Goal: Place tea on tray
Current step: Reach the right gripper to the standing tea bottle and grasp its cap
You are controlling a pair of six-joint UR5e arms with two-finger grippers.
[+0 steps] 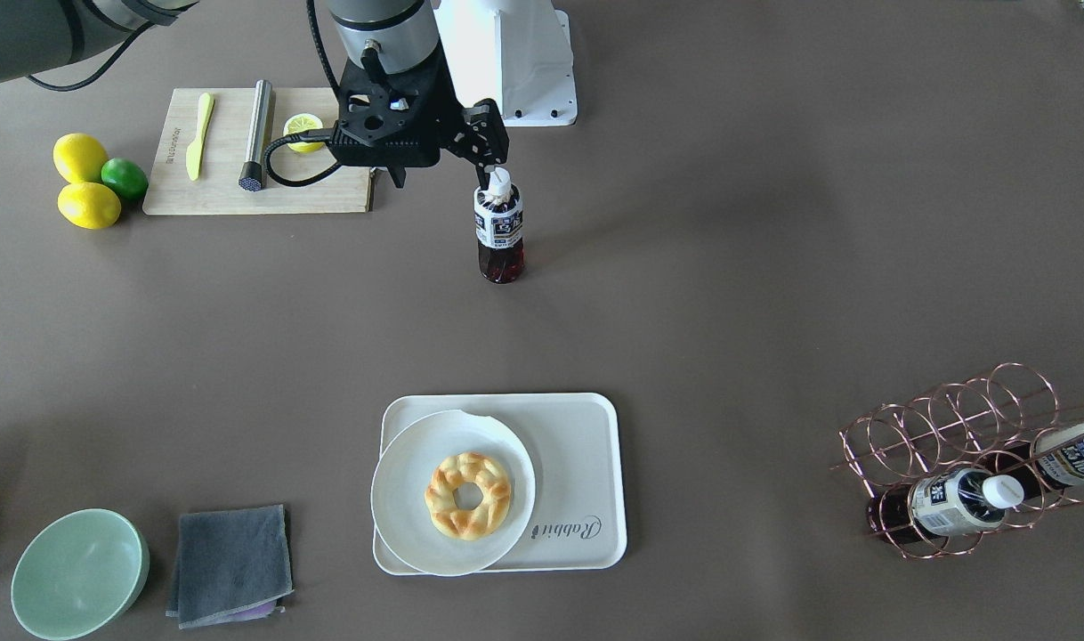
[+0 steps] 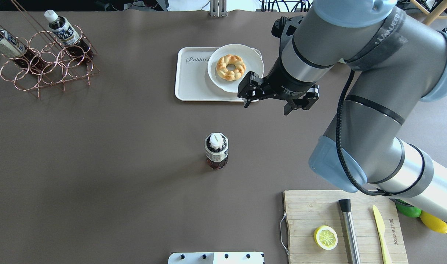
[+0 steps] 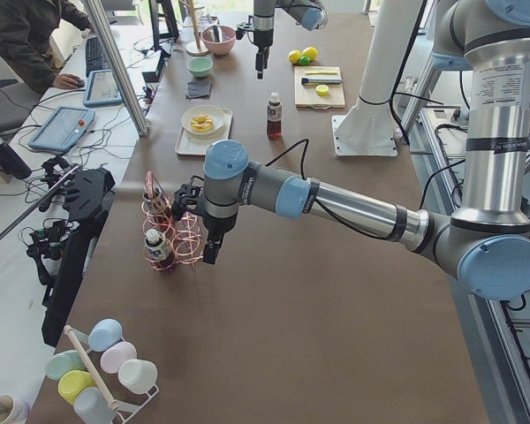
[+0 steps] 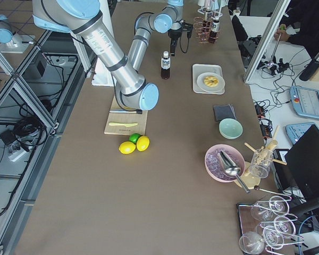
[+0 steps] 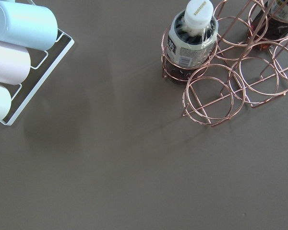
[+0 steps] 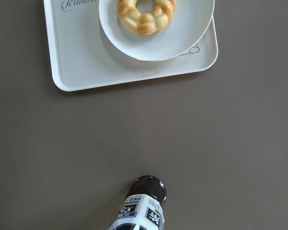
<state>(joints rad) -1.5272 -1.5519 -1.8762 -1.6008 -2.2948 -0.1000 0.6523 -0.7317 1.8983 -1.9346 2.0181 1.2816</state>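
Observation:
A tea bottle (image 2: 216,147) stands upright alone mid-table; it also shows in the front view (image 1: 499,227) and at the bottom of the right wrist view (image 6: 140,209). The cream tray (image 2: 191,79) lies beyond it, its bare part (image 1: 579,445) beside a white plate. My right gripper (image 2: 266,107) hangs open and empty above the table between bottle and tray, apart from the bottle. My left gripper (image 3: 208,240) hovers by the copper wire rack; it is open.
The plate (image 2: 245,75) with a doughnut (image 2: 230,67) covers half the tray. The wire rack (image 2: 43,62) holds two more tea bottles (image 5: 192,36). A cutting board (image 2: 341,227), lemons, lime, green bowl (image 1: 77,572) and grey cloth (image 1: 230,563) lie on my right.

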